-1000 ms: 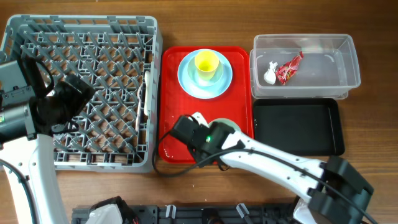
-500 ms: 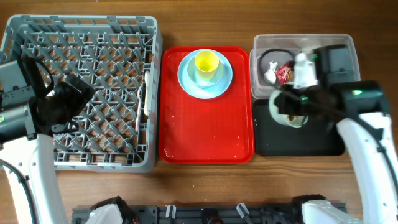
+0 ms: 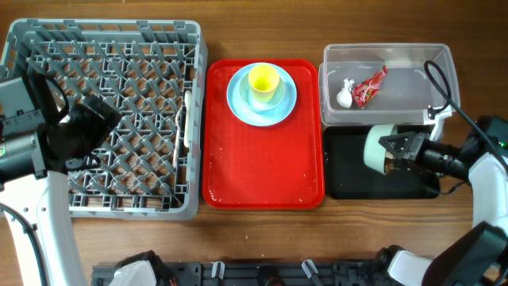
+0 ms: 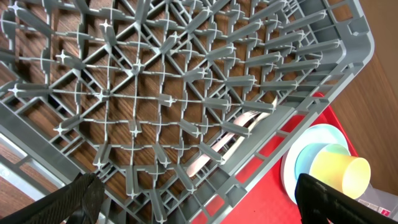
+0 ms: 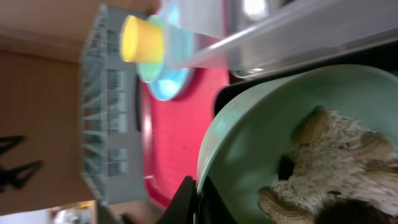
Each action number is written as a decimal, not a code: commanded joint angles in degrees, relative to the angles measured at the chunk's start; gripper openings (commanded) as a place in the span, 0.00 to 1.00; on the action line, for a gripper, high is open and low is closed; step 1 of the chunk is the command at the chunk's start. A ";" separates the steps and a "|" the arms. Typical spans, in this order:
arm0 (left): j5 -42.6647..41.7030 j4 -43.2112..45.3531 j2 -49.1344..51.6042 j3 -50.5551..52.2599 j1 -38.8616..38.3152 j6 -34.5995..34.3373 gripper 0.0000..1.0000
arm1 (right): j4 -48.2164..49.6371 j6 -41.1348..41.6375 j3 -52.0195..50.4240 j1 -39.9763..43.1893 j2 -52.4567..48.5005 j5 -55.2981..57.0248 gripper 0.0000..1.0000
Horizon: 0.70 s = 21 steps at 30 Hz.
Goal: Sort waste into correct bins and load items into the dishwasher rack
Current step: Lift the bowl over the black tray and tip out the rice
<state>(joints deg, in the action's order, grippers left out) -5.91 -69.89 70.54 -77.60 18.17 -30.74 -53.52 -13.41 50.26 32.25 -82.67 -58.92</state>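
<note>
Rack [image 3: 103, 119] left, cup [image 3: 263, 79] on plate [image 3: 238, 103] on middle tray [image 3: 262, 167], tub [image 3: 413, 87] right, shallow tray [image 3: 349, 171] before it

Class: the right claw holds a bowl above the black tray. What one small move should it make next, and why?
Likely tip the pale green bowl further, mouth downward. The right claw, shut on its rim, holds it on its side over the black tray, but the wrist view shows the rice-like food scraps lying inside it.
</note>
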 commanded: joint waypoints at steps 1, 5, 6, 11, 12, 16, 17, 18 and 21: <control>-0.24 0.17 -0.35 -0.28 0.33 0.46 1.00 | 0.39 -1.38 -0.09 0.24 -3.74 -8.76 0.04; -0.24 0.17 -0.35 -0.28 0.33 0.46 1.00 | 3.54 3.32 -0.09 0.46 -6.67 -11.58 0.04; -0.24 0.17 -0.35 -0.28 0.33 0.46 1.00 | 4.00 3.32 -0.09 0.46 -6.82 -13.62 0.04; -0.24 0.17 -0.35 -0.28 0.33 0.46 1.00 | 9.40 9.55 -0.09 0.46 -6.82 -18.62 0.04; -0.24 0.17 -0.35 -0.28 0.33 0.46 1.00 | 9.40 9.53 -0.09 0.46 -6.82 -20.92 0.04; -0.24 0.17 -0.35 -0.28 0.33 0.46 1.00 | 8.09 15.21 -0.09 0.46 -6.80 -24.41 0.04; -0.24 0.17 -0.35 -0.28 0.33 0.46 1.00 | 8.24 15.32 -0.09 0.46 -6.80 -24.35 0.04; -0.24 0.17 -0.35 -0.28 0.33 0.46 1.00 | 6.58 15.04 -0.09 0.46 -6.80 -24.39 0.04; -0.24 0.17 -0.35 -0.28 0.33 0.46 1.00 | 3.52 14.56 -0.09 0.46 -6.80 -20.02 0.04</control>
<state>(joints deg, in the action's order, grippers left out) -5.91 -69.87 70.54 -77.60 18.17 -30.74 -48.42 1.32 50.06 32.47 -88.92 -79.94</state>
